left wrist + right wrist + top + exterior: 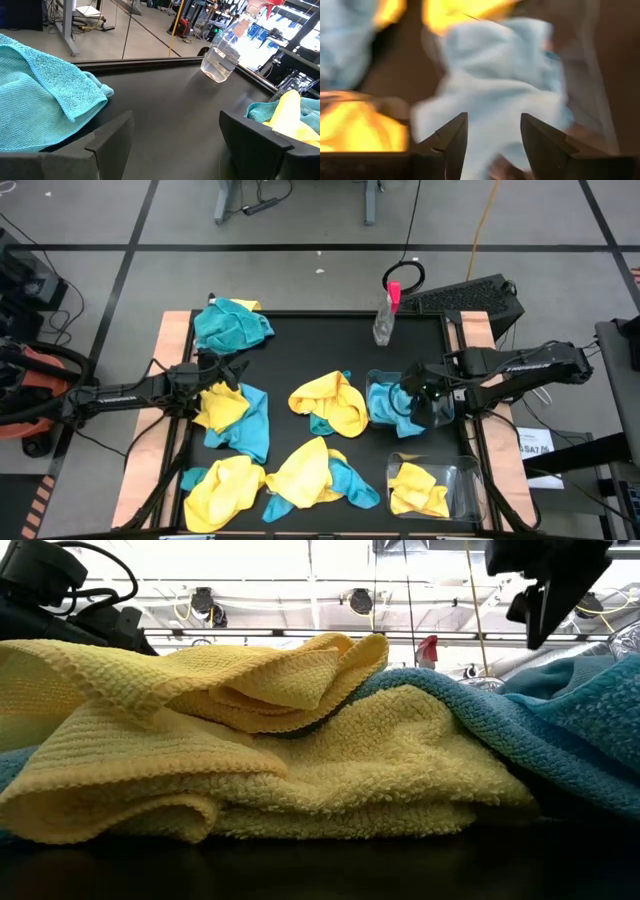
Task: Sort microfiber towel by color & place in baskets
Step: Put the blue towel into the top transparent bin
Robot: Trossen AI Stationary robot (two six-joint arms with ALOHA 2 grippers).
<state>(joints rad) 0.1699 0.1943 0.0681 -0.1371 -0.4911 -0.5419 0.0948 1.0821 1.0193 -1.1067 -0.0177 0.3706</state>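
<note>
Yellow and blue microfiber towels lie scattered over the black table. My right gripper [408,387] [492,132] is open and hovers over a blue towel [388,408] [495,75] that lies in a clear basket [442,412] at the table's right side. A second clear basket [466,480] nearer the near edge holds a yellow towel [415,490]. My left gripper [232,368] [175,127] is open above bare table, between a teal towel [232,326] [40,95] and a yellow-on-blue pile [235,415].
A clear spray bottle with a pink top [386,315] [222,57] stands at the far edge. More yellow and blue towels lie mid-table [330,402] and along the near edge [222,490] [315,473], filling the low view [300,750]. Bare table shows toward the far edge.
</note>
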